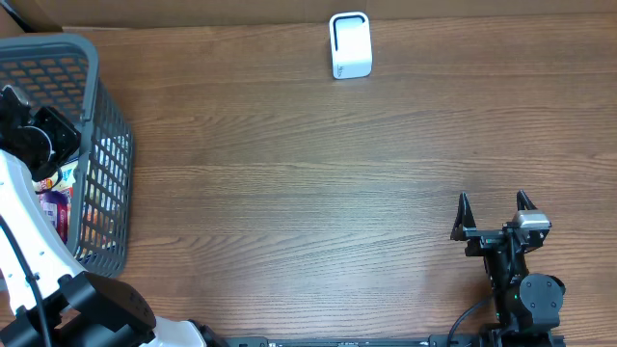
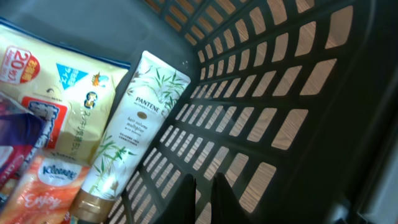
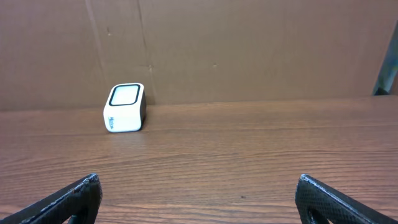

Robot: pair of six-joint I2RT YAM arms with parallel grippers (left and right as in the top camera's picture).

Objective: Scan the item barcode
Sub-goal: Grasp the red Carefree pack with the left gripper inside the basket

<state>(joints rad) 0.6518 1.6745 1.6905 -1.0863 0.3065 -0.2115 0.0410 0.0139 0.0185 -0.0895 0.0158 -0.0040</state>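
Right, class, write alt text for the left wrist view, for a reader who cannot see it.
Inside a dark mesh basket, a white Pantene tube lies by the wall, beside a gold packet and an orange Kleenex pack. The left end effector, shut and empty, shows at the bottom edge.

- At the left edge of my overhead view I see a grey lattice basket point(image 1: 108, 154).
- The table point(image 1: 289, 193) is brown wood grain.
- Upper centre, the scanner point(image 1: 350, 45) is white with a dark-rimmed window.
- Mid-frame in the left wrist view, the tube point(image 2: 134, 134) is white with green leaf print and a bronze cap.
- Lower left there, the tissue pack point(image 2: 50, 186) is orange.
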